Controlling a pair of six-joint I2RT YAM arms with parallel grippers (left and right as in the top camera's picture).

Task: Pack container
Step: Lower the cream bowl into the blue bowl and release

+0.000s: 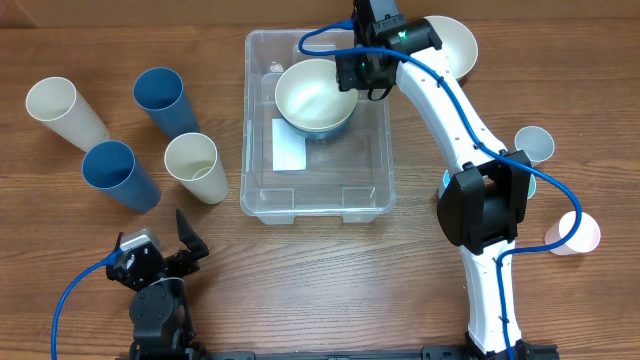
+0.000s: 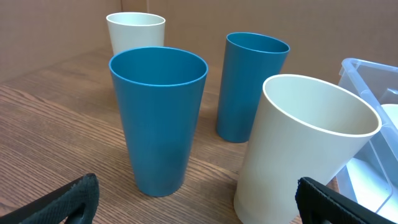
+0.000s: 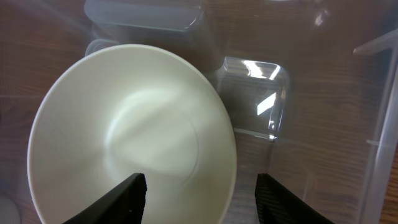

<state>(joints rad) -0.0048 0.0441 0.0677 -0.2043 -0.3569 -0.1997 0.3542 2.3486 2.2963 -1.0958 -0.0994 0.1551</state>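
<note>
The container point(image 1: 250, 150) is a clear rectangular bin in the middle of the table, with a white label point(image 1: 289, 145) on its bottom. A white bowl point(image 1: 316, 97) sits inside its far half. My right gripper point(image 1: 358, 72) hovers at the bowl's right rim. In the right wrist view this gripper point(image 3: 200, 180) is open: the bowl point(image 3: 130, 130) has its rim between the two fingers, touching neither. The container's wall point(image 3: 249, 93) shows behind it. My left gripper point(image 1: 155, 240) rests open and empty at the near left; its wrist view has the gripper point(image 2: 198, 186) facing the cups.
Two blue cups point(image 1: 165, 100) point(image 1: 118, 175) and two white cups point(image 1: 60, 108) point(image 1: 195, 165) stand left of the container. Another white bowl point(image 1: 450, 45) lies at the far right. A white cup point(image 1: 535, 145) and a pink cup point(image 1: 575, 235) are beside the right arm.
</note>
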